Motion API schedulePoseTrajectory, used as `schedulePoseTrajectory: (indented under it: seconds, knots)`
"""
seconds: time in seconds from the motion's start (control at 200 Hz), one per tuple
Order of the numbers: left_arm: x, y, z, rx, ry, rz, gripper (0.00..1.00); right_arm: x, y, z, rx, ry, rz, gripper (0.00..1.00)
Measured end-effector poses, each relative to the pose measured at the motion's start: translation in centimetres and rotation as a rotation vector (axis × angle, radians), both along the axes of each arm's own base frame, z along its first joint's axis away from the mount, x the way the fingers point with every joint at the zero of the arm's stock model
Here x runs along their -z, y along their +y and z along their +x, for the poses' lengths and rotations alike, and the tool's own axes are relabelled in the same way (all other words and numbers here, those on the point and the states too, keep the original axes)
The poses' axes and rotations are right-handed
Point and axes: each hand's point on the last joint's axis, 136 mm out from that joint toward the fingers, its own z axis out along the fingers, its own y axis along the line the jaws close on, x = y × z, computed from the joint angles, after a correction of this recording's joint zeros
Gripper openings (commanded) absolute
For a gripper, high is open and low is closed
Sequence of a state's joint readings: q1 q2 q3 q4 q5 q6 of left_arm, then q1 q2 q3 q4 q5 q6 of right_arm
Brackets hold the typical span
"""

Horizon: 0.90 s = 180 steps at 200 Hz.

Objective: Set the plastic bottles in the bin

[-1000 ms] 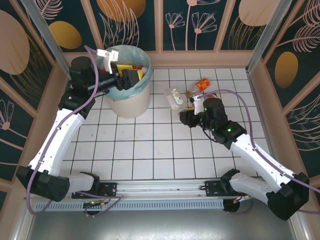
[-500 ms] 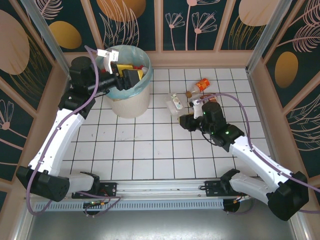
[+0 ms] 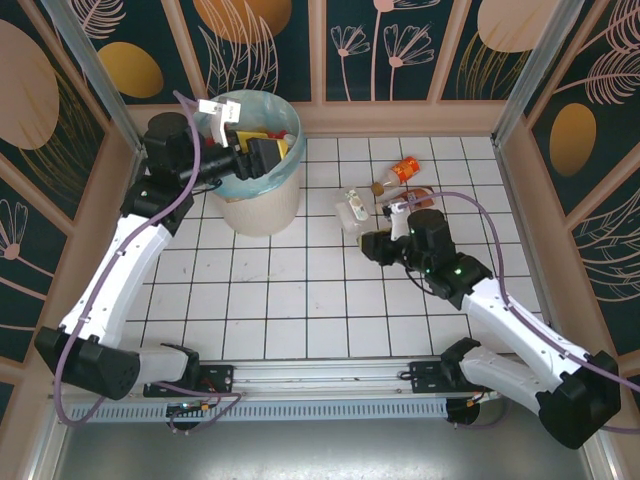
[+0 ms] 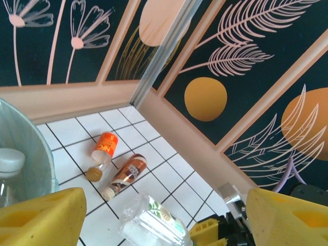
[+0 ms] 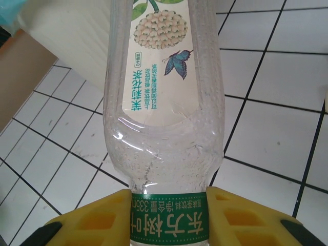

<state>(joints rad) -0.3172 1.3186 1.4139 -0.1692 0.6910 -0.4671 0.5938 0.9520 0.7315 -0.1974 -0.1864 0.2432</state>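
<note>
My right gripper is shut on the neck of a clear plastic bottle with a green neck band and a flower label, held over the tiles right of the bin. Farther back, an orange bottle and a brown bottle lie on the floor. My left gripper hovers over the bin's mouth, open with nothing between its yellow fingers. Bottles lie inside the bin; a white cap shows by its bagged wall.
Patterned walls with pink wooden frames close the tiled floor on the back and both sides. The bin stands at the back left. The cream bin wall lies ahead of the held bottle in the right wrist view.
My right gripper has drifted slightly toward the near side with the clear bottle in it. The left arm has shifted only a little over the bin.
</note>
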Motion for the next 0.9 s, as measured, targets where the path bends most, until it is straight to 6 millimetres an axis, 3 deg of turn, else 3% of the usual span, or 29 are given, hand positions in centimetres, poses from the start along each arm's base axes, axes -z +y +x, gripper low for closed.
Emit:
schedulePoseTrajectory:
  seconds: [0.28,0.475,0.711,0.901]
  knots:
    - [4.0,-3.3,1.0,0.056,0.165,0.001,0.85,-6.1,1.1,0.6,-0.03,-0.11,0.095,0.25]
    - [5.4,-4.8,1.1,0.076,0.251,-0.021,0.9,-10.2,2.0,0.5,-0.061,-0.197,0.162,0.25]
    - [4.5,-6.2,0.4,0.123,0.278,-0.092,0.91,-11.9,3.2,0.0,-0.103,-0.234,0.194,0.25]
    - [3.8,-7.1,0.0,0.153,0.279,-0.126,0.91,-12.2,4.8,-0.8,-0.149,-0.239,0.206,0.25]
